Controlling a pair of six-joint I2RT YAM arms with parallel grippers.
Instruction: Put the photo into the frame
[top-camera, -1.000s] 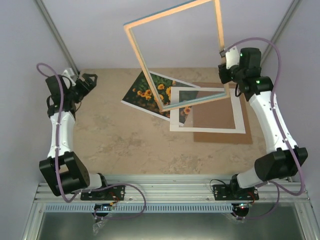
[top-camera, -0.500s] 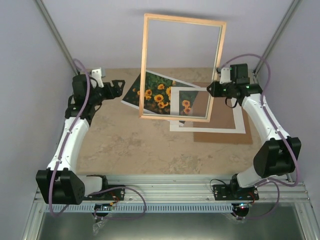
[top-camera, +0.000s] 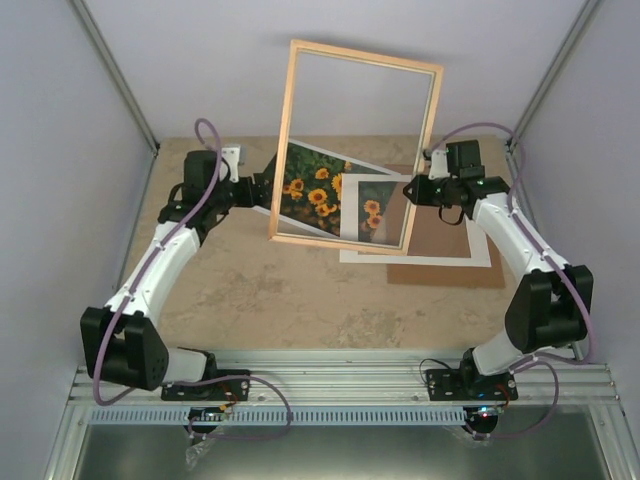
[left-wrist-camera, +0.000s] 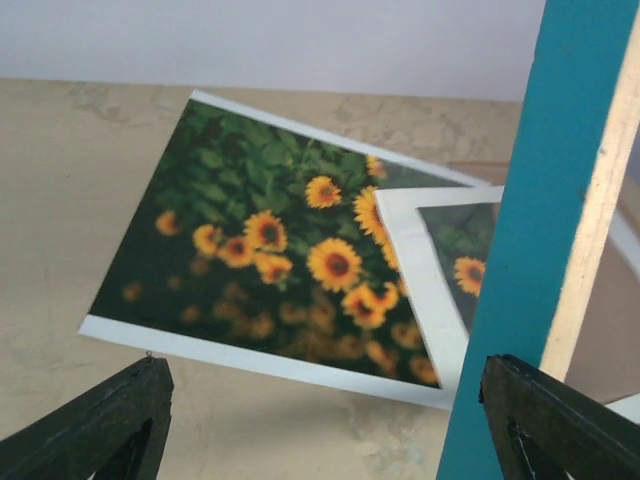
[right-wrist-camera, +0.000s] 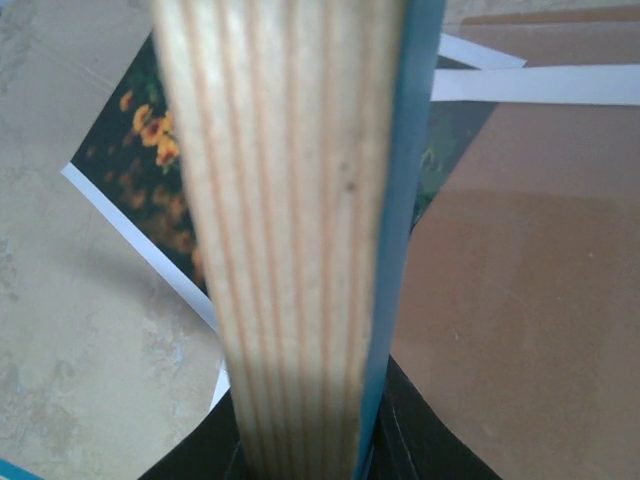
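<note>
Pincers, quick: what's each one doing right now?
Left pincer: open, at the left edge of the frame, not clamped on it.
Right pincer: closed on the frame's right edge, holding it up off the table.

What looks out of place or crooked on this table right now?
The photo lies askew, turned against the edges of the table, with a corner of the white mat overlapping it. The frame hangs tilted above them, gripped by the right gripper on one side rail. Nothing looks damaged.
</note>
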